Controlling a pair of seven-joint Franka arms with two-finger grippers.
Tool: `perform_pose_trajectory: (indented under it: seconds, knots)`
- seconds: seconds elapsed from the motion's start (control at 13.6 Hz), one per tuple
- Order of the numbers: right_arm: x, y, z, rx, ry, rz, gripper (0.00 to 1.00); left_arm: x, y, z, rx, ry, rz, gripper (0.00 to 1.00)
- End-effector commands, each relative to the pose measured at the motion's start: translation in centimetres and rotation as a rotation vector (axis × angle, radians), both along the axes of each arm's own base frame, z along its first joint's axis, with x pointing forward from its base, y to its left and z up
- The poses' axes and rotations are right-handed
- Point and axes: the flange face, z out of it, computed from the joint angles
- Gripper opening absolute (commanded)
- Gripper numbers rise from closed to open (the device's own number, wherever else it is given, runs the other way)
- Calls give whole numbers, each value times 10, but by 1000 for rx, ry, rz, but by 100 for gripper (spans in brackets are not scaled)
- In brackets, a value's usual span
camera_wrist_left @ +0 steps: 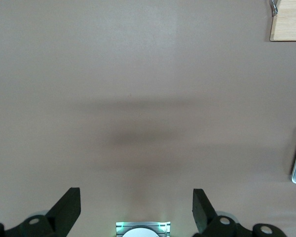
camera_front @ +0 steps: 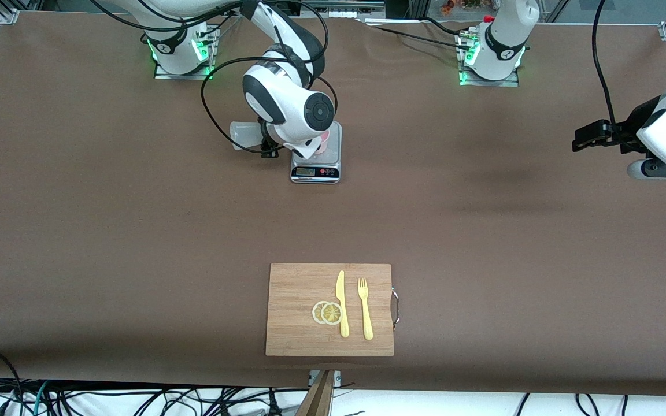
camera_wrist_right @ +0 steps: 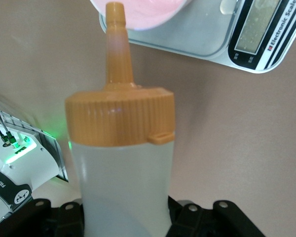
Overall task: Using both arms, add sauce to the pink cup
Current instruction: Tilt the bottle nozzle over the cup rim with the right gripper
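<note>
My right gripper clamps the sauce bottle, tipped, orange nozzle at the pink cup rim on the kitchen scale. My left gripper waits open over bare tabletop near its edge.

White jointed arms, black joints, trailing black cables

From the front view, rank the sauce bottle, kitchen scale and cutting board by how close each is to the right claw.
1. Sauce bottle: shut in the right claw, nozzle at the pink cup.
2. Kitchen scale: just right of that claw.
3. Cutting board: near the front camera, farthest away.
</note>
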Motion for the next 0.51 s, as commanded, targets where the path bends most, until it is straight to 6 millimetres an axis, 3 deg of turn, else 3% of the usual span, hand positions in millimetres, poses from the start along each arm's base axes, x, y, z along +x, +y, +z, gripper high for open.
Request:
perform_pose_trajectory:
  seconds: [0.0,0.22,0.44]
  knots:
    - [0,9,11,-27,-30,10,0,3,4,5,19,0,-24,100]
    - [-1,22,10,-31,-63,4,0,3,4,5,19,0,-24,100]
    - [0,23,3,-43,-66,0,0,3,4,5,19,0,-24,100]
